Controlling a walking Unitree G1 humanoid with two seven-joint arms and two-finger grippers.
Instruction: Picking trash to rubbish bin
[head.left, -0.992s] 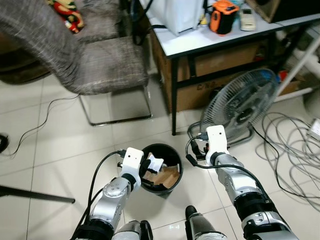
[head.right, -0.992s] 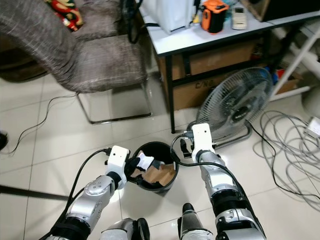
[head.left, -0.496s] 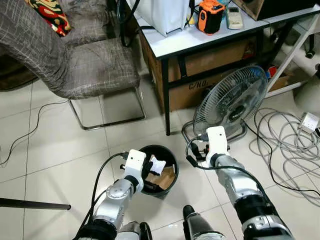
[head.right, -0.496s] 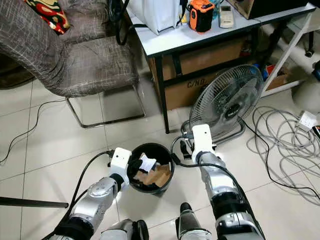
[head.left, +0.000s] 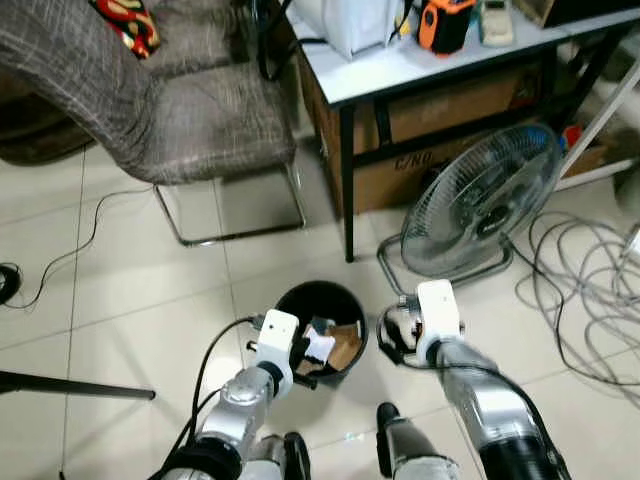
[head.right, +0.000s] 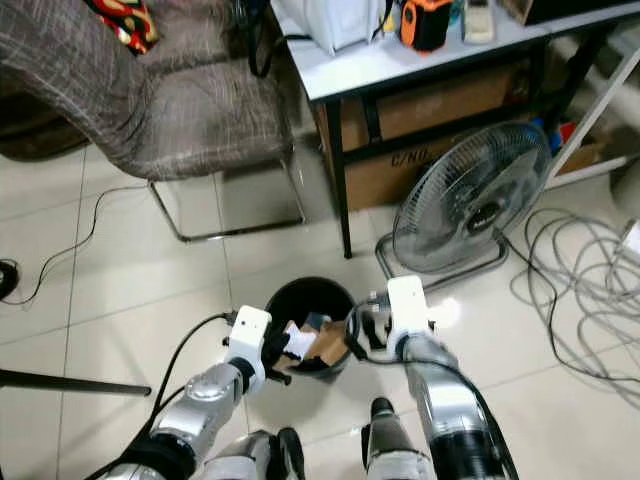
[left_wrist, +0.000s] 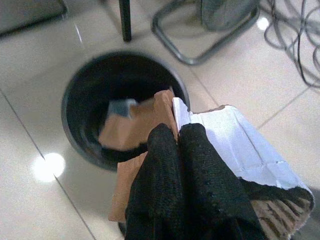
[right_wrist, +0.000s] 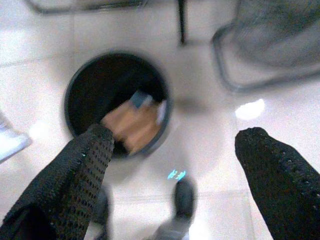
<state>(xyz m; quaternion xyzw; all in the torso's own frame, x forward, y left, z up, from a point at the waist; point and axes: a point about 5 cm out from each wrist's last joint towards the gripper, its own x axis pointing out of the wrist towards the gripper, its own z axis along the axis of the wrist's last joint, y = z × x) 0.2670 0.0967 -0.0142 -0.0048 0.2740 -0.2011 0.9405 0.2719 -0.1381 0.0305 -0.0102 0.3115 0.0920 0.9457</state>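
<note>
The left gripper (left_wrist: 177, 145) has its fingers clamped on a torn cardboard scrap (left_wrist: 235, 150), seemingly light, stiff and crushable, over the bin (head.left: 322, 300) rim at seven o'clock, while the right gripper (right_wrist: 172, 175) fingers gape.

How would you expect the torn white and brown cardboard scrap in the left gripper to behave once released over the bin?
The torn white and brown cardboard scrap looks thin and creased, so probably light and somewhat floppy. Pinched in the left gripper near the round black plastic bin, it may flutter and could catch the rim.
</note>
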